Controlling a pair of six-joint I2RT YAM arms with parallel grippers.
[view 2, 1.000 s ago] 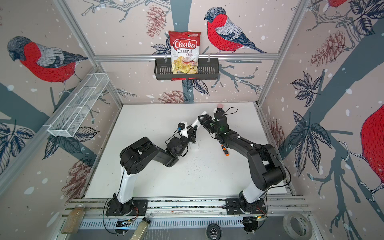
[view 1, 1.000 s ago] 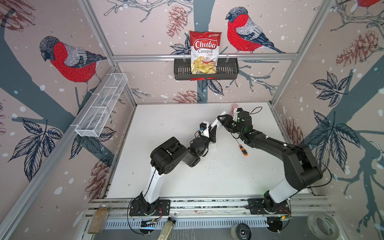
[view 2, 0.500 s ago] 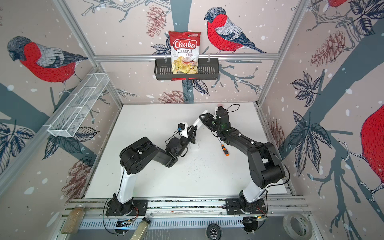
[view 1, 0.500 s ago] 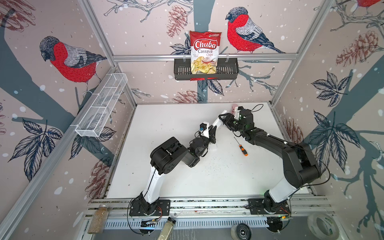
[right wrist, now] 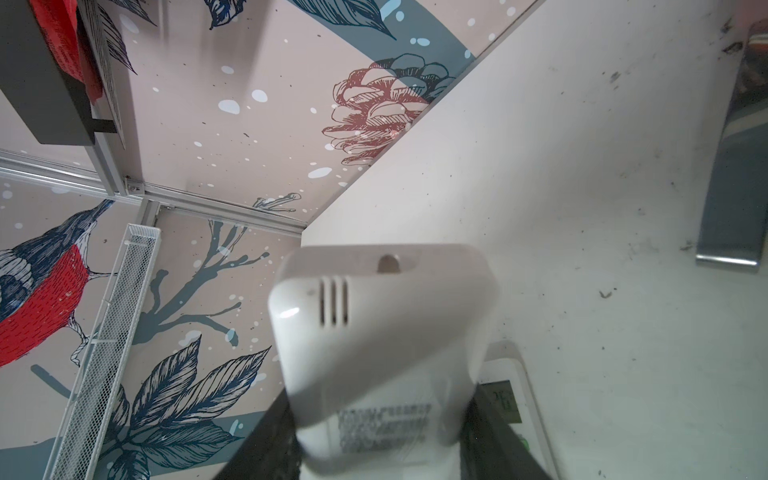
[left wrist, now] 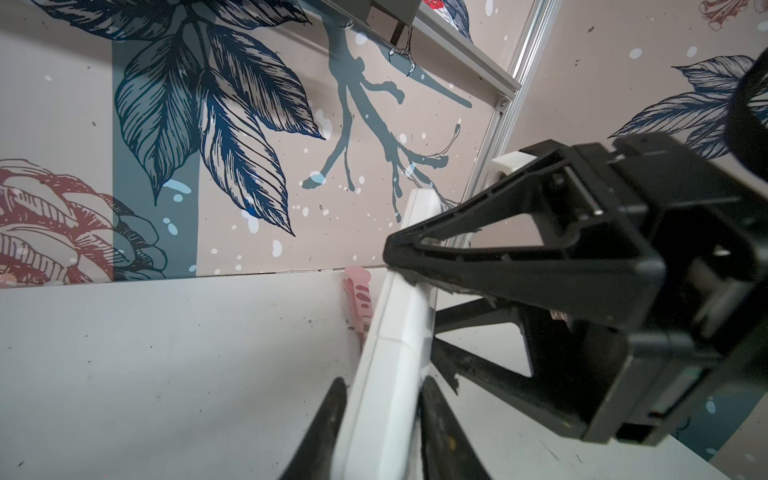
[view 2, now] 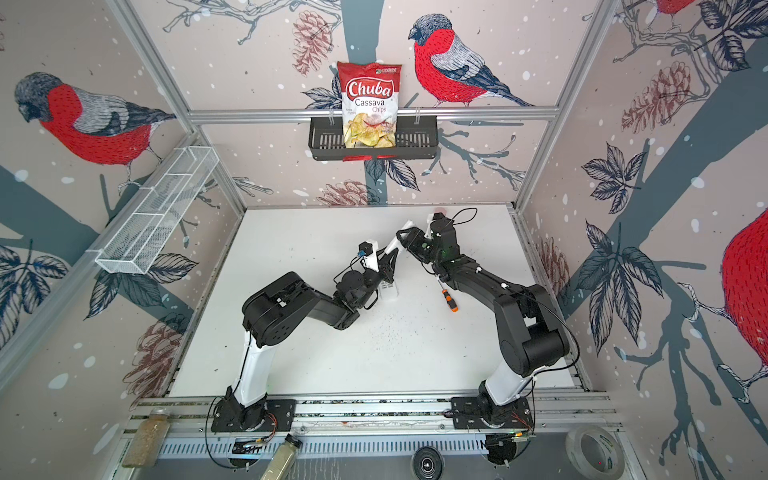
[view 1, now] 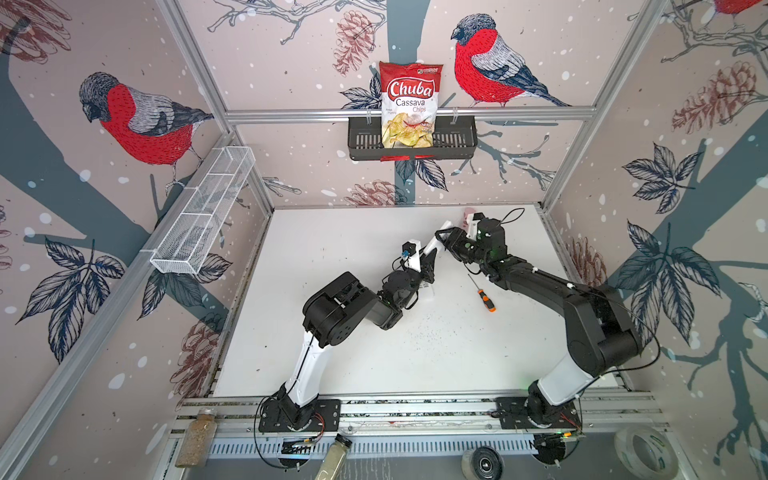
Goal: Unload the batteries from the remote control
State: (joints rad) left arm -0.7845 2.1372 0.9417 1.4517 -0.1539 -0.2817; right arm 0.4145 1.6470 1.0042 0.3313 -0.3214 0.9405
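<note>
The left tool [view 1: 429, 262] and right tool [view 1: 444, 237] are holding a white remote [view 1: 433, 247] between them above the tabletop [view 1: 332, 270]; a screwdriver [view 1: 482, 293] is lying nearby.

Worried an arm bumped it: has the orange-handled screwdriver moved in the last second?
No. The orange-handled screwdriver lies where it did, same angle, same gap from the table's right edge.

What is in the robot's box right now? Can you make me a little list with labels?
held in the air: white remote
left gripper: closed on one end of it
right gripper: closed on the other end
on the table: second remote, orange-handled screwdriver
hanging at the back: chips bag in a black basket
batteries: none in view
</note>
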